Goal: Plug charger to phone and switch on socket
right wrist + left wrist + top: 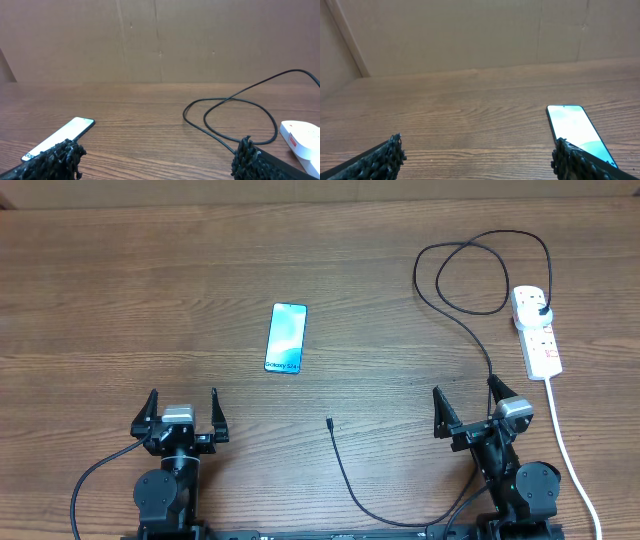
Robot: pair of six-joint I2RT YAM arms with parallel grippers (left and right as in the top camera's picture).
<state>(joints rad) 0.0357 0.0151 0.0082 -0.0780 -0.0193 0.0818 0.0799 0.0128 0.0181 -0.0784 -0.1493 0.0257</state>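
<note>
Left gripper [183, 395] and right gripper [465, 387] are resting at the table's [100, 300] near edge, jaws gaping, gripping nothing. Phone [286, 338] is lying mid-table, socket [537, 330] far right, and charger [345, 470] is trailing between the grippers.

Wood-grain table [150, 300]; plain brown cardboard wall [160, 40] behind.

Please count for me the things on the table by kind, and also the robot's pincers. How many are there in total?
phone: 1
black charger cable: 1
white power strip: 1
pincers: 2, left pincer and right pincer, both open and empty
Total: 5
</note>
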